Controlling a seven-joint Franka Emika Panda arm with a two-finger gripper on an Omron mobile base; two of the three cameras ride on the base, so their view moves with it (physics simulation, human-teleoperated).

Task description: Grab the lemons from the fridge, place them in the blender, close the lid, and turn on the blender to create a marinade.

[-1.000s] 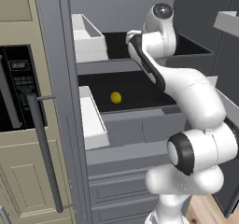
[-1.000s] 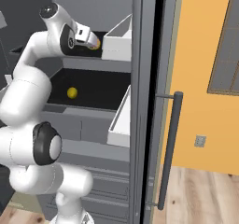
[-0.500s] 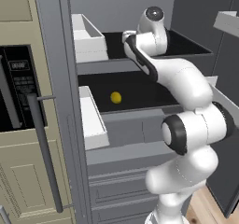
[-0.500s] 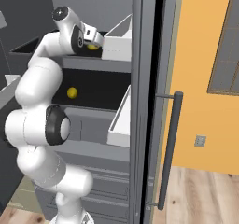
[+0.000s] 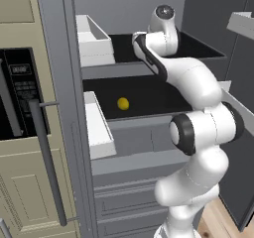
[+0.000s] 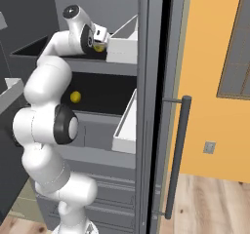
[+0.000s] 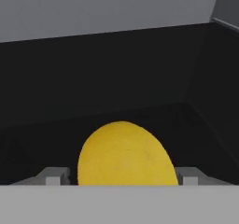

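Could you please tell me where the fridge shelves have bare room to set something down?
The lower black shelf tray is bare to the right of the small round yellow lemon. The upper black tray is crowded where the end effector brackets the second yellow lemon; its far right is free.

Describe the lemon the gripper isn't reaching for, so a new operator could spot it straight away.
Start at the open grey fridge and find its two black shelf trays. On the lower tray, below the one the gripper reaches into, a small round yellow lemon sits alone. The other lemon lies on the upper tray between the gripper's fingertips; this one has nothing near it.
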